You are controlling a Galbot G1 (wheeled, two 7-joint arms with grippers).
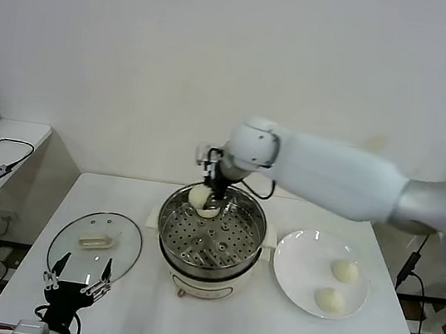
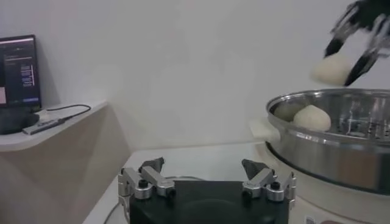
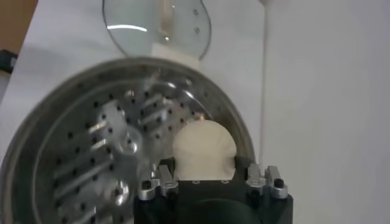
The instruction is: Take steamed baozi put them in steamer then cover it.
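My right gripper (image 1: pixel 210 200) is shut on a steamed baozi (image 1: pixel 200 196) and holds it just above the far left of the steamer (image 1: pixel 207 259). The right wrist view shows this baozi (image 3: pixel 203 148) between the fingers, over the perforated tray (image 3: pixel 85 158). In the left wrist view the held baozi (image 2: pixel 331 69) hangs above the rim, and a second baozi (image 2: pixel 312 117) lies inside the steamer (image 2: pixel 329 155). Two more baozi (image 1: pixel 345 271) (image 1: pixel 329 300) lie on the white plate (image 1: pixel 296 266). The glass cover (image 1: pixel 96 242) lies flat on the table to the steamer's left. My left gripper (image 1: pixel 80 270) is open and empty at the table's front left.
The white plate sits right of the steamer. A side table (image 1: pixel 4 143) with a mouse and cables stands at the far left, beyond the table's edge. A white wall is close behind the table.
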